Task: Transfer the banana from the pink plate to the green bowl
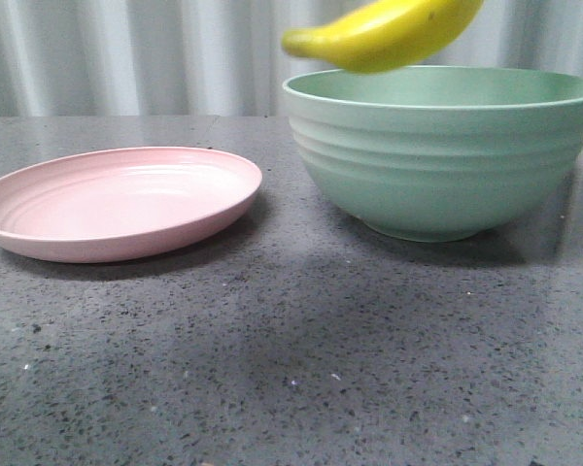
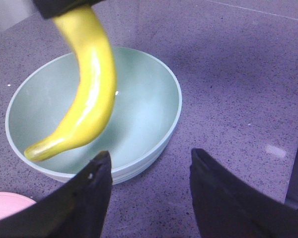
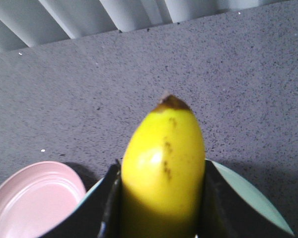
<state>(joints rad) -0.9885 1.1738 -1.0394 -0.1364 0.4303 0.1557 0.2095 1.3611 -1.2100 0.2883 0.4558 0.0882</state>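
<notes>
The yellow banana (image 1: 389,34) hangs in the air above the left part of the green bowl (image 1: 445,155). My right gripper (image 3: 161,173) is shut on the banana (image 3: 164,163), its black fingers on both sides. In the left wrist view the banana (image 2: 89,84) hangs over the empty bowl (image 2: 139,114), held at its top by the right gripper's dark fingers (image 2: 64,6). My left gripper (image 2: 150,158) is open and empty, above the table beside the bowl. The pink plate (image 1: 117,201) lies empty left of the bowl.
The grey speckled table (image 1: 291,359) stretches in front of the plate and the bowl. A pale pleated curtain (image 1: 126,53) hangs behind the table. The plate also shows in the right wrist view (image 3: 32,201).
</notes>
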